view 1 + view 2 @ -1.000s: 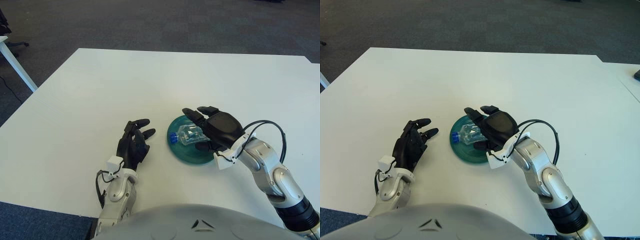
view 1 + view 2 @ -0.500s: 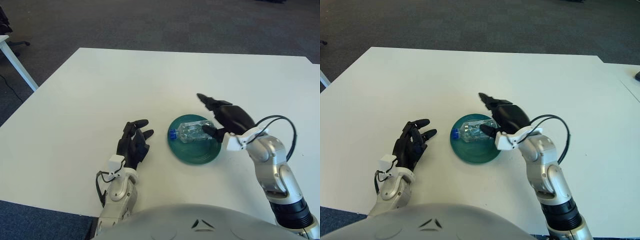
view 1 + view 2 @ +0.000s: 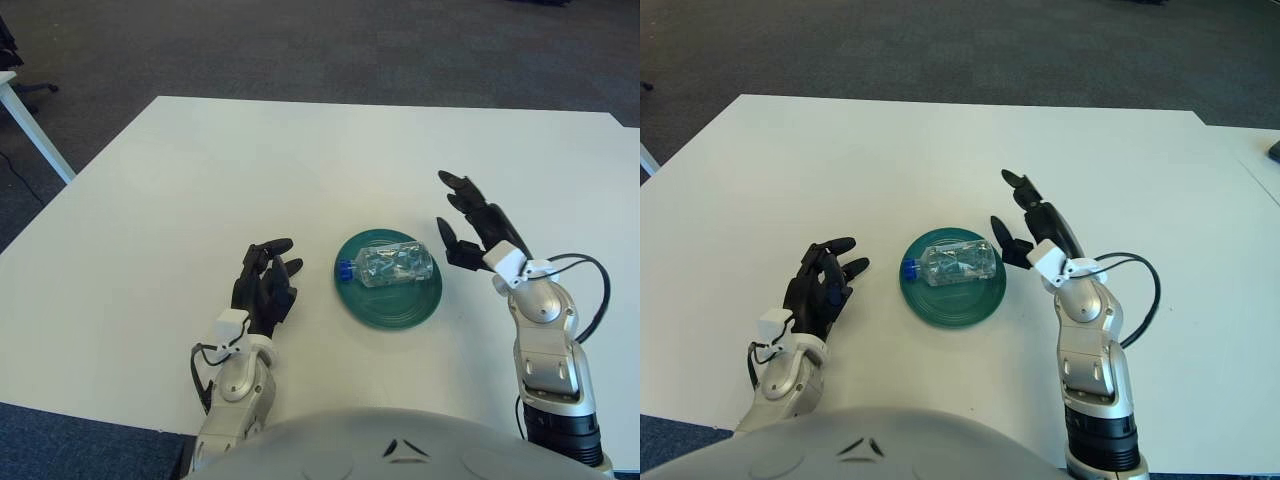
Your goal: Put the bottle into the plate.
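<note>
A clear plastic bottle [image 3: 395, 266] with a blue cap lies on its side in the dark green plate [image 3: 390, 302] near the middle of the white table [image 3: 250, 170]; the cap points left, over the plate's rim. My right hand [image 3: 474, 222] hangs just right of the plate, lifted, its fingers spread and holding nothing, a small gap away from the bottle's base. My left hand [image 3: 266, 287] shows left of the plate, fingers loosely spread and empty.
The white table's edge runs along the left and near sides. A leg of another white table [image 3: 30, 125] stands at the far left over dark carpet. A black cable [image 3: 590, 290] loops from the right wrist.
My right hand has drawn back up and to the right, off the plate. The bottle stays lying in the plate. The left hand barely moved.
</note>
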You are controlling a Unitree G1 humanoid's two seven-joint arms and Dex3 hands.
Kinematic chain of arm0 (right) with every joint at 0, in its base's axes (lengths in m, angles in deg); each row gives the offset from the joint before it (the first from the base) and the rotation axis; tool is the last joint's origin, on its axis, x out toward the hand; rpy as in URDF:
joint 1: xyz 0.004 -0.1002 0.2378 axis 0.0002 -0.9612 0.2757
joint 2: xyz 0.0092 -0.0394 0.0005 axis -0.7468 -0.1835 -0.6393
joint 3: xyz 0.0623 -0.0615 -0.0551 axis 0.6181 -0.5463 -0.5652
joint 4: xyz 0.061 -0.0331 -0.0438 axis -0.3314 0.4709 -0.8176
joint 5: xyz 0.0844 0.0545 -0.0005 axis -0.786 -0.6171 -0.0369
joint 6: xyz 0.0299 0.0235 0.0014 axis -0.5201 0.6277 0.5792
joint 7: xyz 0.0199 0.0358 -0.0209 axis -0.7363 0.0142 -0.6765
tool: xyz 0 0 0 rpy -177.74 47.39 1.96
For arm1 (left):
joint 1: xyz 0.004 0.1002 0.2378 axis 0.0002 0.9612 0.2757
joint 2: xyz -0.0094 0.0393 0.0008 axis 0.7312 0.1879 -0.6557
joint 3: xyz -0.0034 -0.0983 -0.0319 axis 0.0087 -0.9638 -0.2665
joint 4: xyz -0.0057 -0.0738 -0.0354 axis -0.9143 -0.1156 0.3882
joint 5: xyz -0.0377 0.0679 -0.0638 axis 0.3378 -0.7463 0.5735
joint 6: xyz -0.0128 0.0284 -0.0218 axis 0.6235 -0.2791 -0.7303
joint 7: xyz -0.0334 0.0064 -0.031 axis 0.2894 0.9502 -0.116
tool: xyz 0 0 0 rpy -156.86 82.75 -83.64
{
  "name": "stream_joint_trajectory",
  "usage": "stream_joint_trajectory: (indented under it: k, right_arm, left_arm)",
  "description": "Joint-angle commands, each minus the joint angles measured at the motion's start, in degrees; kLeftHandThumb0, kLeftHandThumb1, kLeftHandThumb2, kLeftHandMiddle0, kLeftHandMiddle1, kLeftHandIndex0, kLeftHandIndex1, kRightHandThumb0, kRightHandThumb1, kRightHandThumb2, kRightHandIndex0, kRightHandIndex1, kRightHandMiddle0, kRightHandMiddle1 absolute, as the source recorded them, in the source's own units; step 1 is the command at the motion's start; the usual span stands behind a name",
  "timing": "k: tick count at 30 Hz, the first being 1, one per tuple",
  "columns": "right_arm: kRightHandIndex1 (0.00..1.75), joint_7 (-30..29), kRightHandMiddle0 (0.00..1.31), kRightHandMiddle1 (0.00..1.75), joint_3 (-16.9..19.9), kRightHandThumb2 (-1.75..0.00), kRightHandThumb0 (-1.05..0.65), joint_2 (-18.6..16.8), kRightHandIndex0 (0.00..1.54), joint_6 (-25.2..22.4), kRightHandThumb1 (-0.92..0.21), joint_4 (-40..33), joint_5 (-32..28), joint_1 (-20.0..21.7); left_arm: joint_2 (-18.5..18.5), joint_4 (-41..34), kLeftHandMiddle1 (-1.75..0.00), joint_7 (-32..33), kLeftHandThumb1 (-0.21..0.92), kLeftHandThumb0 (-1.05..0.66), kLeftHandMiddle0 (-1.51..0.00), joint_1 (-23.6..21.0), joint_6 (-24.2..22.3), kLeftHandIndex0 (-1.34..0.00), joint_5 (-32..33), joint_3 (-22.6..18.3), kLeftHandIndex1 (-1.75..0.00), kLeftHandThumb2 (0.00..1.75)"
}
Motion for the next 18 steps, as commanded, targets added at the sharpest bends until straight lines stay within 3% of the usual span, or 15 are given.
stream_joint_trajectory:
  k: [1, 9, 18]
  right_arm:
    - [0.18, -3.5, 0.01, 1.01, 2.9, -0.66, -0.79, -2.2, 0.45, 1.2, -0.92, 1.6, -5.3, -1.0]
    - [0.59, -7.6, 0.08, 1.14, 6.2, -0.60, -0.63, -3.4, 0.43, 3.8, -0.91, 3.8, -12.8, -2.1]
    - [0.74, -10.5, 0.13, 1.18, 6.5, -0.68, -0.62, -3.0, 0.42, 5.6, -0.90, 4.2, -15.3, -4.8]
  left_arm:
    - [-2.3, -0.5, -1.03, 0.4, 0.92, -0.65, -0.44, -0.3, 1.1, -0.25, -0.5, 2.3, -1.33, 0.62]
    - [-2.0, -1.2, -1.05, -0.4, 0.92, -0.70, -0.41, -0.5, 0.4, -0.19, 1.2, 1.9, -1.31, 0.64]
    - [-2.8, -1.8, -1.04, 0.8, 0.92, -0.70, -0.41, -0.9, -1.4, -0.21, 3.2, 0.9, -1.33, 0.63]
